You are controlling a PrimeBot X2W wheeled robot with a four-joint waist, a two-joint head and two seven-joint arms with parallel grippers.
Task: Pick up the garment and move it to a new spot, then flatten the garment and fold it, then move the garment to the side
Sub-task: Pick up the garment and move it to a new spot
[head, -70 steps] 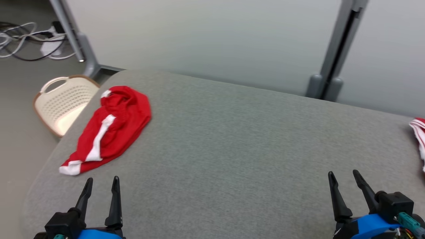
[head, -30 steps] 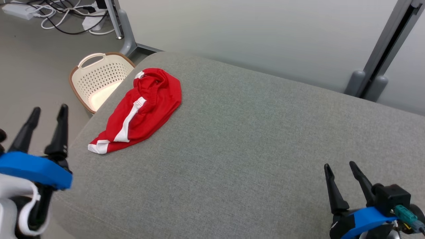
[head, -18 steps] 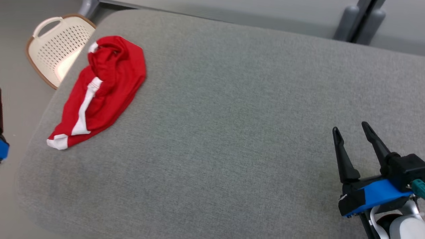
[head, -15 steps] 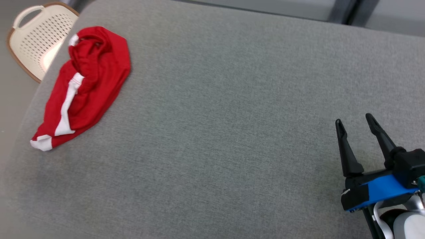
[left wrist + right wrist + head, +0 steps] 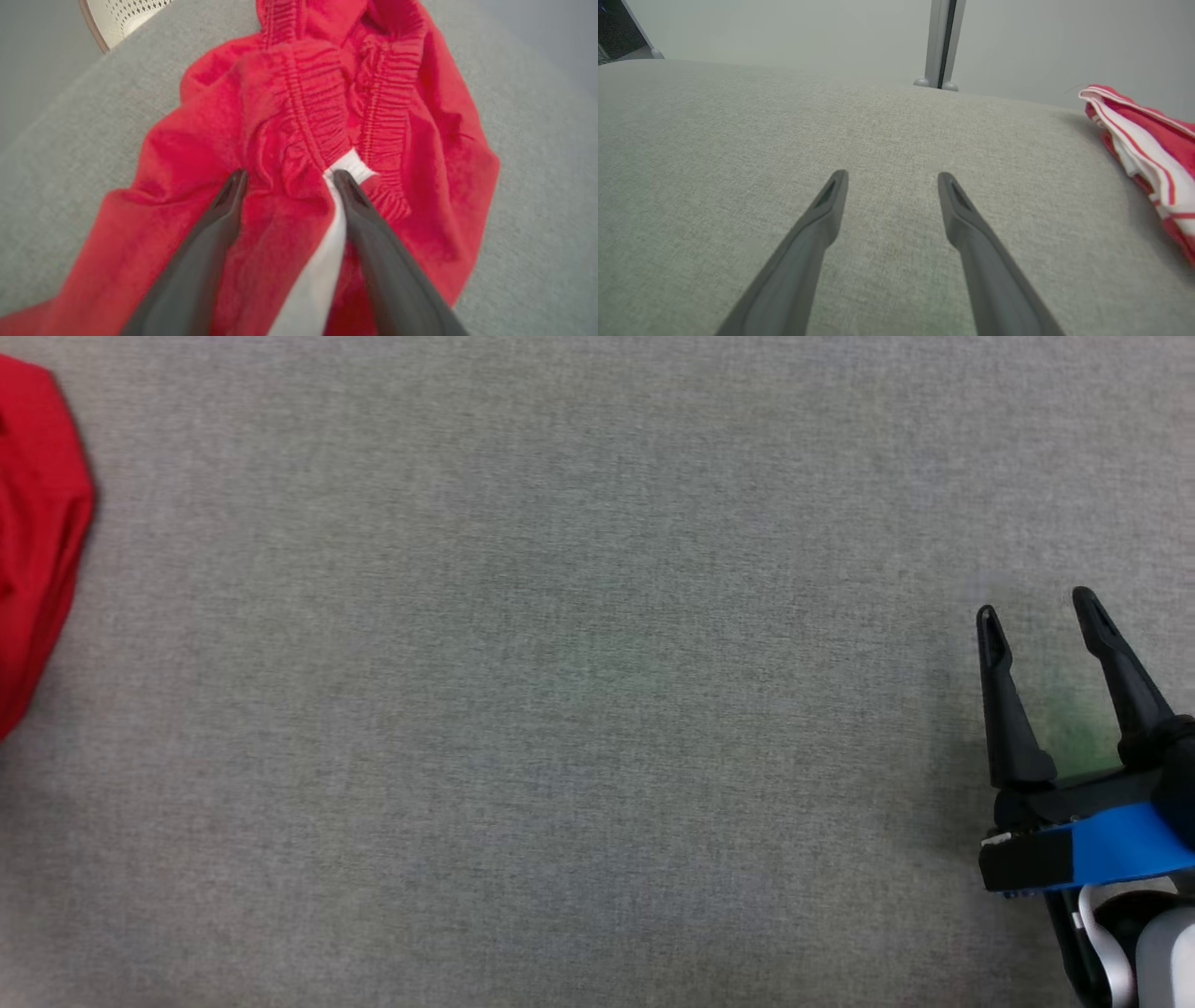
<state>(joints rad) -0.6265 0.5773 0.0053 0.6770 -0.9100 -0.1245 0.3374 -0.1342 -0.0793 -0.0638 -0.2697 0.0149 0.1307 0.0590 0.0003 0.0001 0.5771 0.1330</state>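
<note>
Two hands stand wide and empty: at the far left of the grey tabletop (image 5: 560, 709), the left hand (image 5: 288, 175) is poised on the crumpled red garment (image 5: 420, 140). Its fingers straddle the bunched fabric where the white side stripe meets the elastic waistband, probably because that thick fold gives the surest pinch for the first lift. The garment's long axis runs roughly along those fingers, waistband pointing away from the wrist toward the pale basket (image 5: 126, 14) past the edge, while at the right the right hand (image 5: 1036, 607) waits low over bare fabric near a folded striped cloth (image 5: 1148, 135), likely leaving the middle free as the new spot
</note>
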